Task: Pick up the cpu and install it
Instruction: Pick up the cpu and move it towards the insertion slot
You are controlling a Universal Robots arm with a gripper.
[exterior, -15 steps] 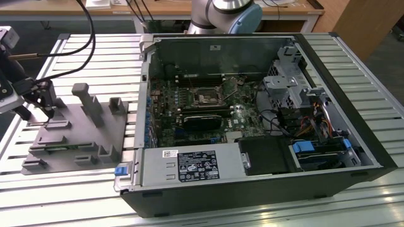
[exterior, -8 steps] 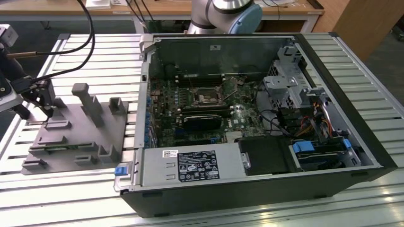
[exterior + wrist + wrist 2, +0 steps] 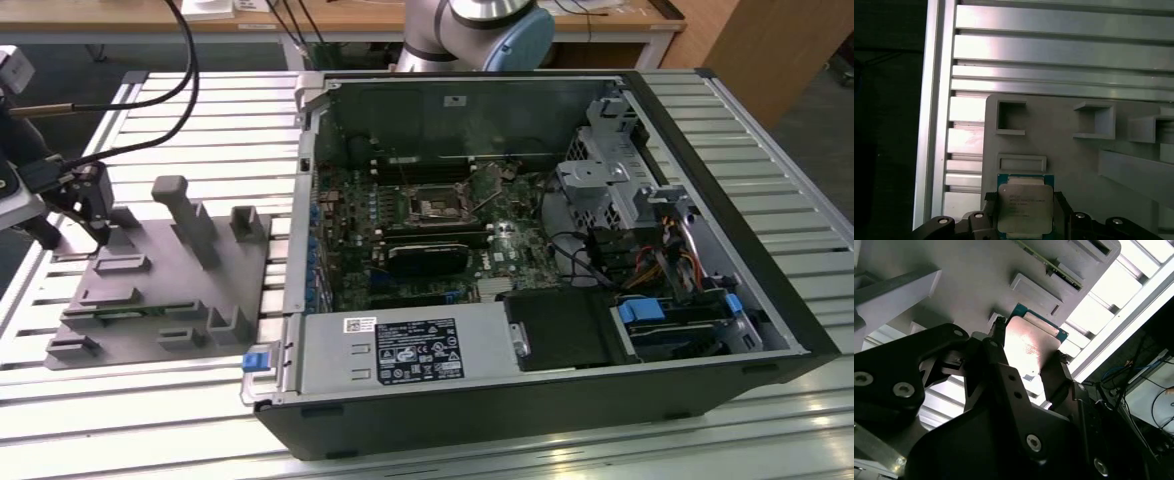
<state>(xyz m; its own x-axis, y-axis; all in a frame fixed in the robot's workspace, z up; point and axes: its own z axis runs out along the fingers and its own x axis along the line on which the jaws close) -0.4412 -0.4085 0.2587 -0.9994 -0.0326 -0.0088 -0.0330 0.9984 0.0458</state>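
Pincer (image 3: 1028, 342), widely parted, clamps the cpu (image 3: 1025, 210) by two opposite edges over the grey fixture (image 3: 1064, 150).

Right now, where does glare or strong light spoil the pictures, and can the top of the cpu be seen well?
In the second wrist view, glare whitens the cpu and the table slats burn out white; in the first wrist view the cpu is evenly lit, the slats banded with reflections; in the exterior view the computer case is dim inside.
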